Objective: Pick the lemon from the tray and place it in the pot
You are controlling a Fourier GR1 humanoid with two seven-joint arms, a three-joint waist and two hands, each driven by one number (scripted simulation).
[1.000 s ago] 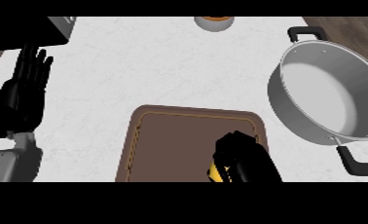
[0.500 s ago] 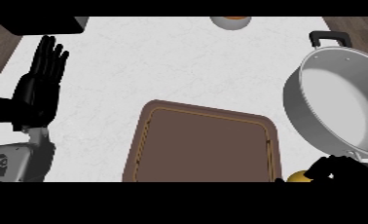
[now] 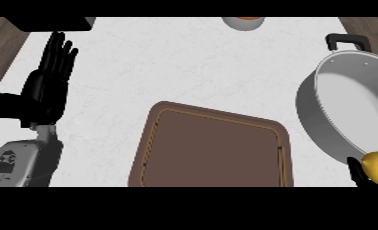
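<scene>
The yellow lemon (image 3: 370, 164) shows at the right edge of the head view, at the near rim of the grey pot (image 3: 341, 108). My right hand (image 3: 359, 172) is curled round it, mostly cut off by the edge. The brown tray (image 3: 212, 146) lies in the lower middle with nothing on it. My left hand (image 3: 46, 84) rests open at the left edge, fingers up.
A small bowl with orange contents (image 3: 244, 22) stands at the counter's far edge. The pot's black handle (image 3: 343, 40) points toward the far side. A dark block (image 3: 52, 23) sits at the far left corner. White counter (image 3: 184, 64) lies between tray and bowl.
My right hand lifted the lemon off the tray and carried it right, to the pot's near rim. The view has shifted, so the tray now sits a little further right.
</scene>
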